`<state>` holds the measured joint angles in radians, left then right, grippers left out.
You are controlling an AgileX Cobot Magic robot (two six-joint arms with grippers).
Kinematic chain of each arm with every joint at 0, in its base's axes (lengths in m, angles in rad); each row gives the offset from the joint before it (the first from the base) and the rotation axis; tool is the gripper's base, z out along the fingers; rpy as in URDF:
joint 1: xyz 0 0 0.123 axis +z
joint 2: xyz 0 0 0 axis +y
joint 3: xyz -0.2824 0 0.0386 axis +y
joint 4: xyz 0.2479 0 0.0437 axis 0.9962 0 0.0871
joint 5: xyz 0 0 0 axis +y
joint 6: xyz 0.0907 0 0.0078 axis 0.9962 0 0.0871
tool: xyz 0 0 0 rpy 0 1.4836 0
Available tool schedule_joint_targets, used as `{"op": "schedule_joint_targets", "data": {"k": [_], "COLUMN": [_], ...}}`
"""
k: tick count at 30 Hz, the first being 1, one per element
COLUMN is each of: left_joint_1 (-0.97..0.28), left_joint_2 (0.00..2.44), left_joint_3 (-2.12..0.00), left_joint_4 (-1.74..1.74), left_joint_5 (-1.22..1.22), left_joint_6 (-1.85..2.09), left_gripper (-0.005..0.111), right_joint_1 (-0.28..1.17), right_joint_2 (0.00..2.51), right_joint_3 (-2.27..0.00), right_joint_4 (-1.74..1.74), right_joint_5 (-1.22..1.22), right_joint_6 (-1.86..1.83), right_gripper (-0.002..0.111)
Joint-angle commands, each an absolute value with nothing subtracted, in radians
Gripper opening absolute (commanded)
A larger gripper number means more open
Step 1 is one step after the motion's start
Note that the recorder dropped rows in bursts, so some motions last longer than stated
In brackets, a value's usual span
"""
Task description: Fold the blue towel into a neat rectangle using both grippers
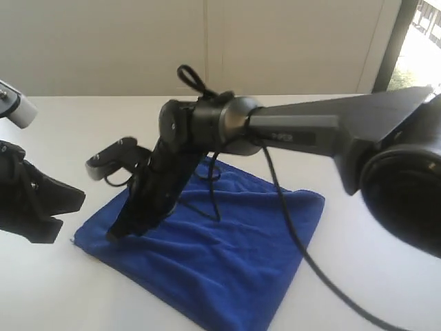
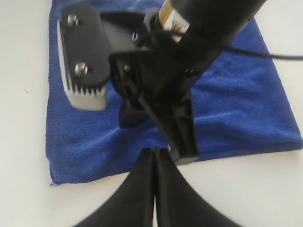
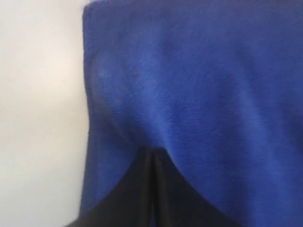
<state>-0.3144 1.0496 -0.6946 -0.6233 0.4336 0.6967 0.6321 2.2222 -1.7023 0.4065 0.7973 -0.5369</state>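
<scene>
The blue towel (image 1: 227, 255) lies folded and flat on the white table (image 1: 358, 227). In the left wrist view the blue towel (image 2: 236, 109) is a wide rectangle with straight edges. My right gripper (image 1: 118, 233) reaches across from the right and points down, shut, with its tips just above the towel near its left edge. In its own view the right gripper (image 3: 152, 151) is over the blue towel (image 3: 213, 71) with no fold between the fingers. My left gripper (image 1: 77, 198) hovers shut over bare table just off that edge. In its view the left gripper (image 2: 155, 151) sits close to the right gripper (image 2: 184, 153).
A black cable (image 1: 289, 234) from the right arm trails over the towel and off the table's front. A grey-white block (image 2: 85, 94) on the right wrist juts out above the towel. A wall stands behind the table, with a window (image 1: 424, 41) at the far right.
</scene>
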Motion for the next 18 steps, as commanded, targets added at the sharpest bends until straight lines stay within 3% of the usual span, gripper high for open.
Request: {"op": "schedule_joint_targets", "data": {"k": [1, 12, 18], "left_joint_1": [-0.312, -0.372, -0.373], "left_joint_2": [1.064, 1.371, 1.595], "left_joint_3": [-0.661, -0.676, -0.768], "left_joint_4": [-0.701, -1.182, -1.233], "left_joint_5": [0.371, 0.202, 0.190], "left_joint_6": [0.687, 0.998, 1.060], "left_gripper": [0.000, 0.000, 0.000], "right_joint_1": [0.547, 0.222, 0.157], "right_joint_2": [2.114, 2.037, 2.037], "right_joint_3": [-1.695, -1.517, -1.498], "right_joint_4": [0.284, 0.210, 0.210], "right_joint_5": [0.836, 0.834, 0.802], "right_joint_6": [-0.515, -0.583, -0.583], "right_gripper": [0.000, 0.000, 0.000]}}
